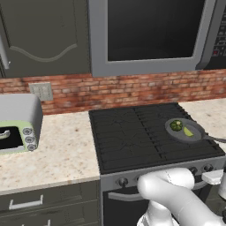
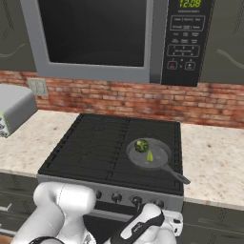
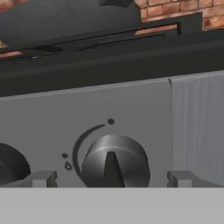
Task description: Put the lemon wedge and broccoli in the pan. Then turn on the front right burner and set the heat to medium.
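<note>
Broccoli [image 2: 140,145] and lemon wedge [image 2: 149,156] lie side by side in the pan [image 2: 159,159], on the cooktop's front right burner [image 2: 164,172], handle trailing toward the right front corner. Loading looks done. Gripper [image 3: 111,177] sits low at the stove's front panel, jaws parted, fingertips [image 3: 43,178] flanking the rightmost knob [image 3: 114,161], probably lined up to grasp and turn it.

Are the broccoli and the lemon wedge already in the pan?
Yes, both lie inside the pan: broccoli toward the back, lemon wedge beside it.
</note>
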{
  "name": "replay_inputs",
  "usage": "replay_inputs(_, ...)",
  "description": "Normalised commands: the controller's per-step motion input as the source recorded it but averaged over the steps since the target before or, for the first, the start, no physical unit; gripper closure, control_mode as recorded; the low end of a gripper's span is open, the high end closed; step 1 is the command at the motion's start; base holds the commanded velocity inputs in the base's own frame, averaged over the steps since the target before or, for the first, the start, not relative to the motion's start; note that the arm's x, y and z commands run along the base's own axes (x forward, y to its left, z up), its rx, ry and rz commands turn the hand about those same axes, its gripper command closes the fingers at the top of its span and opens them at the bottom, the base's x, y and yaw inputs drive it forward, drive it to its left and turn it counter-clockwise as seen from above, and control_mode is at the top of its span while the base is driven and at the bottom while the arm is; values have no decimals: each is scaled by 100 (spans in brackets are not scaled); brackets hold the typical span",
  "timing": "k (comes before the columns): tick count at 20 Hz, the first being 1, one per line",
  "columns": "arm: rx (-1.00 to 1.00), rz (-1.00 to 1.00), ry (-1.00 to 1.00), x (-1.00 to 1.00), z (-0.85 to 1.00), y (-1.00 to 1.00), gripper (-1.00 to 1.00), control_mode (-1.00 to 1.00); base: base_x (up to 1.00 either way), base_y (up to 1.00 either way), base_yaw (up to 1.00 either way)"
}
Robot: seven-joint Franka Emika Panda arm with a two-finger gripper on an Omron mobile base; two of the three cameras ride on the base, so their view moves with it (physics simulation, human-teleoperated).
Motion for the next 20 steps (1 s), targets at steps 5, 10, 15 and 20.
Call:
replay_inputs(5,0,0,0,8,-18,-7,-100,-100,0,0,0)
replay_inputs(10,0,0,0,18,-2,-2,-100,-100,0,0,0)
replay_inputs(15,0,0,0,7,0,0,-100,-100,0,0,0)
replay_inputs(20,0,0,0,0,0,0,100,-100,0,0,0)
